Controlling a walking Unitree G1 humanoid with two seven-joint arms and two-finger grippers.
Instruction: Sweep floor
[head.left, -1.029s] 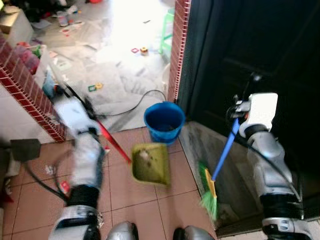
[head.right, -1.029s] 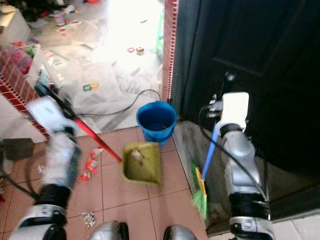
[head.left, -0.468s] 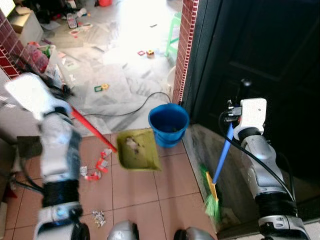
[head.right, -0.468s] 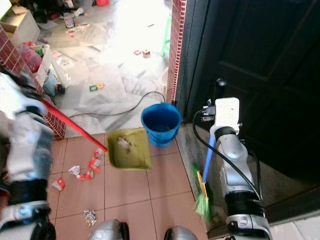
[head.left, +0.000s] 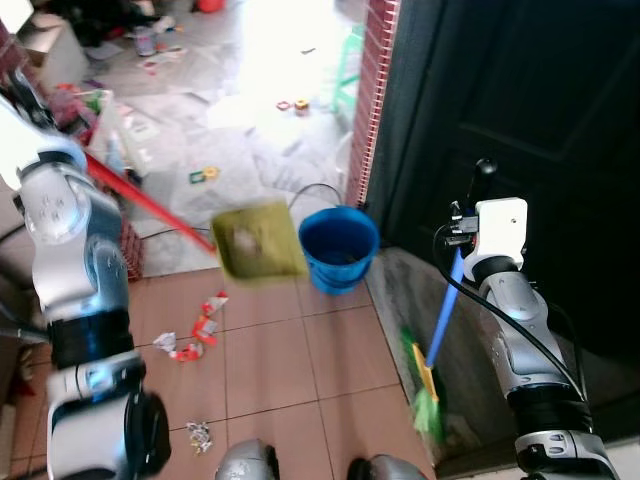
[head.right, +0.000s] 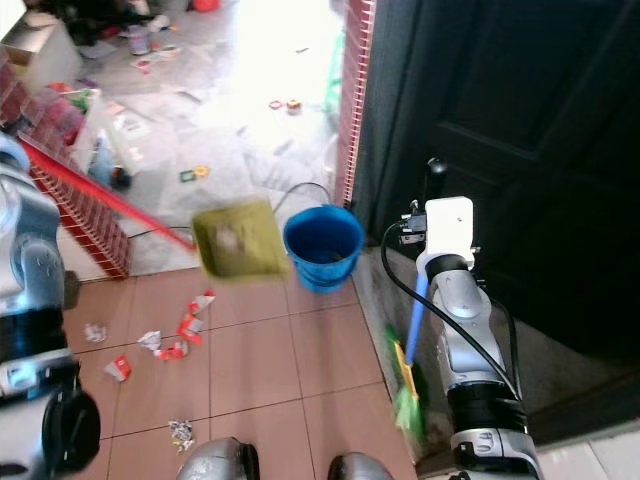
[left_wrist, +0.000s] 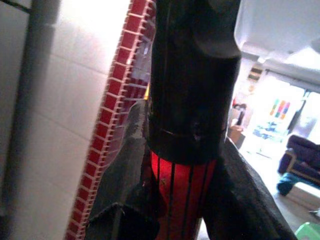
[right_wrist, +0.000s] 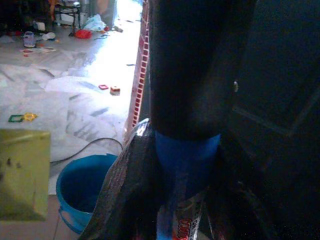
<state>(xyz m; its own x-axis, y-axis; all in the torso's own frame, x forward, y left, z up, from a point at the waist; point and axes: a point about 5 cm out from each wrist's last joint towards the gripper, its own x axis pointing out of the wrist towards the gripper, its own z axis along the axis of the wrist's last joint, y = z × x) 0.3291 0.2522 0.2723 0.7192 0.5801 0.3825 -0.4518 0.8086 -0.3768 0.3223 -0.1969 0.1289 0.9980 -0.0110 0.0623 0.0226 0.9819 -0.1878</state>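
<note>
My left gripper (left_wrist: 181, 197) is shut on the red handle (head.left: 150, 207) of a yellow-green dustpan (head.left: 258, 241). The pan hangs in the air just left of a blue bucket (head.left: 338, 248), tilted, with some pale debris on it. At the right, in front of a dark door, my right gripper (head.left: 462, 232) is shut on the blue handle (head.left: 444, 305) of a broom. The broom's green bristles (head.left: 428, 412) hang near the floor by the door's stone threshold. Torn red and white litter (head.left: 195, 330) lies on the tiles left of the bucket.
A red-tiled pillar (head.left: 368, 95) stands behind the bucket, and a tall wall (head.right: 75, 215) edged with red tiles lies at the left. A black cable (head.left: 290, 195) runs over the pale floor beyond. Toys and papers (head.left: 205, 175) are scattered there. A small crumpled scrap (head.left: 198, 435) lies near my feet.
My left arm has swung up and back, lifting the dustpan off the tiles and up beside the bucket's rim. The right arm and broom have hardly moved.
</note>
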